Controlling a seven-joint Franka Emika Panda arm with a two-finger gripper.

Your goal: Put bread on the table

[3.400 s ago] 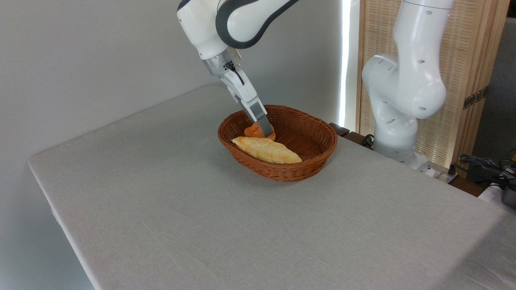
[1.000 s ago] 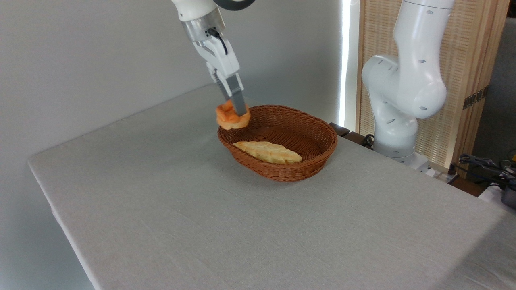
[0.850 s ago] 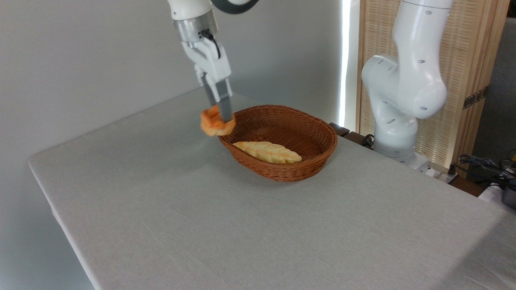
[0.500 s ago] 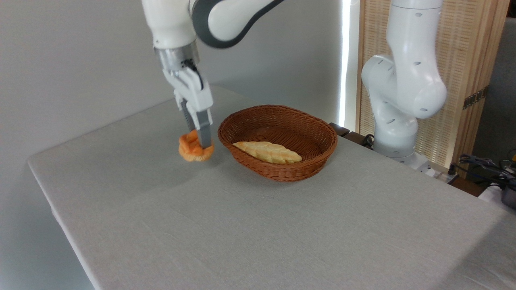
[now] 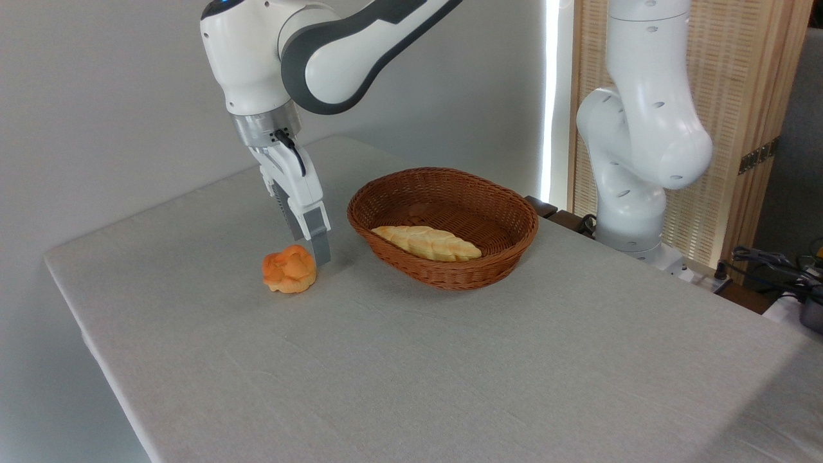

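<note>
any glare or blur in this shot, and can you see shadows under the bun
Camera view: a blown-out strip of light runs down the wall gap behind the basket; the bread and gripper are sharp, no motion blur; only a thin soft shadow hugs the bread on the table, and the far right corner is dimmer.

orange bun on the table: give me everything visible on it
The bread is a small round bun, orange-brown, with a lumpy knotted top like a flower; the surface looks soft and matte. It sits top up on the grey cloth of the table, left of the wicker basket and clear of it. The gripper is right against its right side; one grey finger shows there, and the bun is released.
</note>
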